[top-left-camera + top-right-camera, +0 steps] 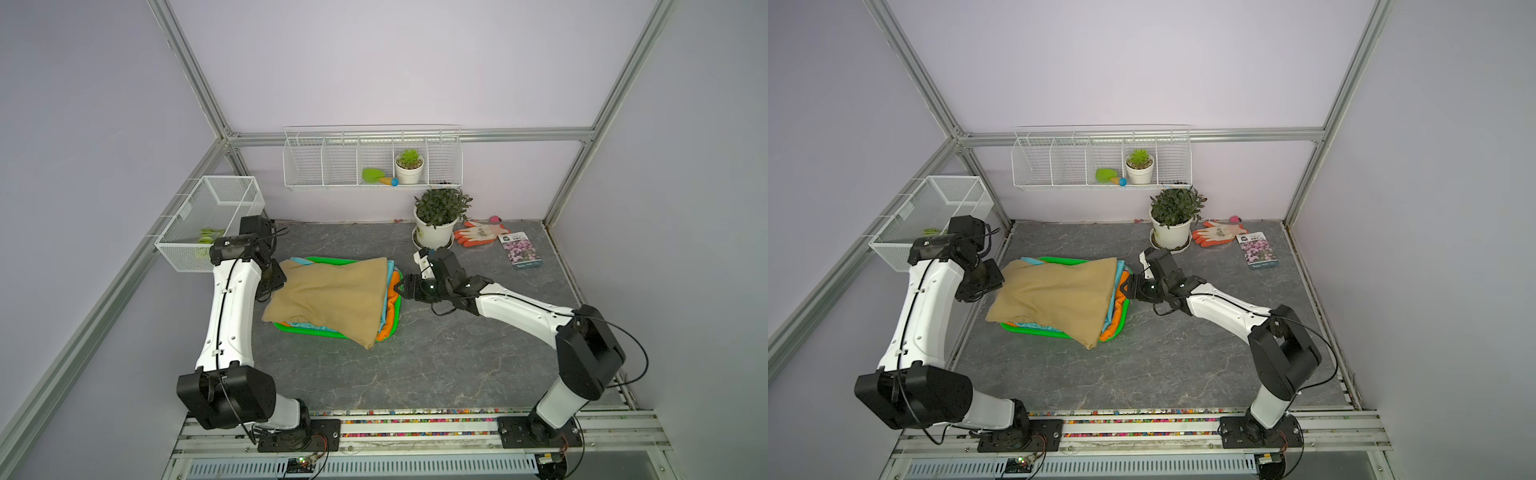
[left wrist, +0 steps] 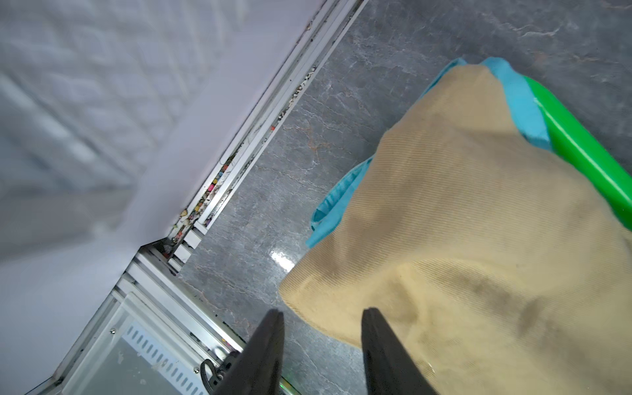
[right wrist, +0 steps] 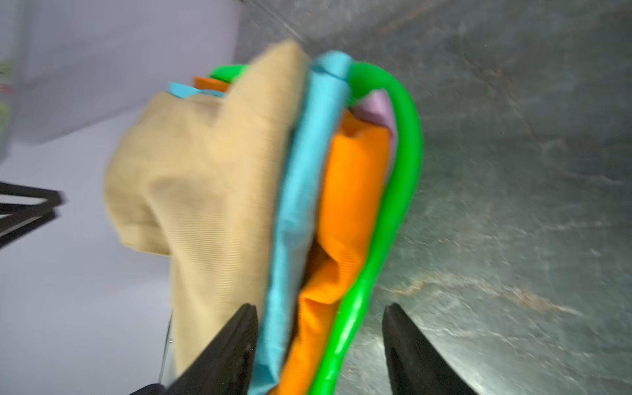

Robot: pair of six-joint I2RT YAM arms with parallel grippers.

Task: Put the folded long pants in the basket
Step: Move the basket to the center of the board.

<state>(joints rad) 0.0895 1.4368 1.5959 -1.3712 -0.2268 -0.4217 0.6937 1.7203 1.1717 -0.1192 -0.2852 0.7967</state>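
The green basket (image 1: 309,331) sits on the left part of the table in both top views, filled with a stack of folded long pants. The tan pair (image 1: 332,297) lies on top and hangs over the basket's left and front rim. Teal (image 1: 389,282) and orange (image 1: 388,322) edges show at the right side, and a lilac corner (image 3: 378,106) shows in the right wrist view. My left gripper (image 2: 321,313) is open beside the tan pair's left corner, holding nothing. My right gripper (image 3: 319,307) is open, its jaws straddling the stack's edge and the basket rim (image 3: 403,164).
A white mesh box (image 1: 212,220) hangs at the left wall next to my left arm. A wire rack (image 1: 372,158) is on the back wall. A potted plant (image 1: 436,220), orange-and-white gloves (image 1: 480,233) and a seed packet (image 1: 519,249) stand behind my right arm.
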